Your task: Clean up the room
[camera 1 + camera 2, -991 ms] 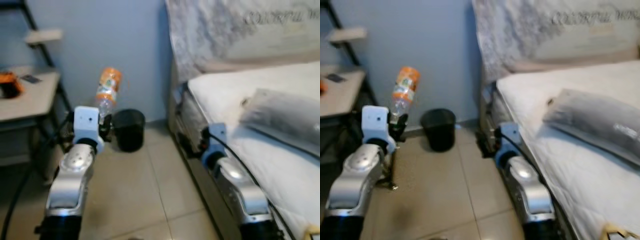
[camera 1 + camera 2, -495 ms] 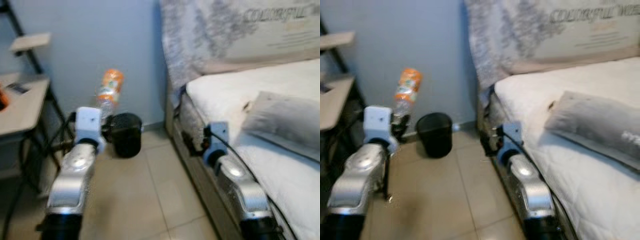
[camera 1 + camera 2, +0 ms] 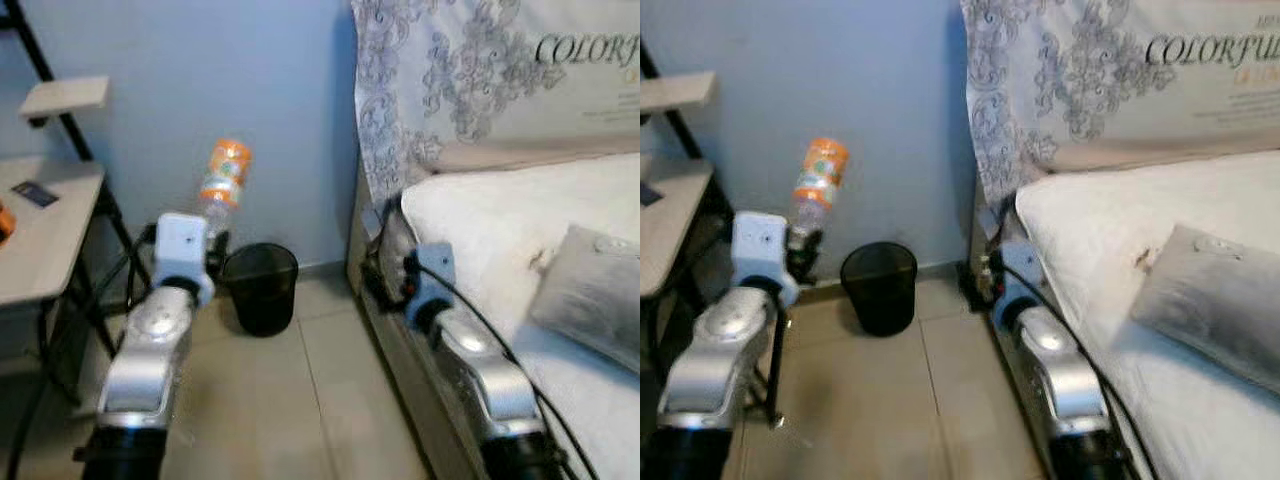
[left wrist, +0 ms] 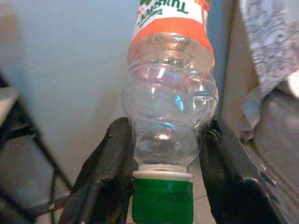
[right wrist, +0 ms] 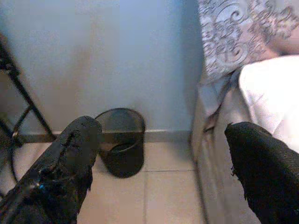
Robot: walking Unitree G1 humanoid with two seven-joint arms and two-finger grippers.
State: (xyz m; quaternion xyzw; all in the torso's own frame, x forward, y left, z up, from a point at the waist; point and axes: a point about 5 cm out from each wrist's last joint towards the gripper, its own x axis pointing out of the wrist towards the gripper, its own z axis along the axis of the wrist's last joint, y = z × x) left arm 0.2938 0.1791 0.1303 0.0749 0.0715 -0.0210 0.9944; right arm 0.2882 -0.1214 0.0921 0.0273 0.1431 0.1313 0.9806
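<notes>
Pale blue wall fills the upper left of the head views, with beige floor tiles below and a bed (image 3: 480, 210) along the right. On the headboard cover (image 3: 1140, 80) at the upper right, dark lettering reads "COLORFU", cut off by the frame edge; smaller lines under it are too fine to read. The left claw (image 4: 163, 186) is clamped on a clear plastic bottle (image 4: 169, 112) just above its green cap (image 4: 162, 201), the bottle's base pointing up and away; its orange label (image 4: 170, 11) carries green writing that looks like "Twist". In the left eye view the bottle (image 3: 222, 180) stands left of centre, above and just left of a black waste bin (image 3: 260, 288) on the floor by the wall. The right claw (image 5: 168, 163) hangs with its fingers spread wide, the bin (image 5: 120, 142) between them. A tabletop (image 3: 40, 240) sits at the far left edge. Compared with half a second ago, the camera has swung: the bed and bin lie further right, and the grey pillow (image 3: 595, 300) is partly cut by the right edge.
</notes>
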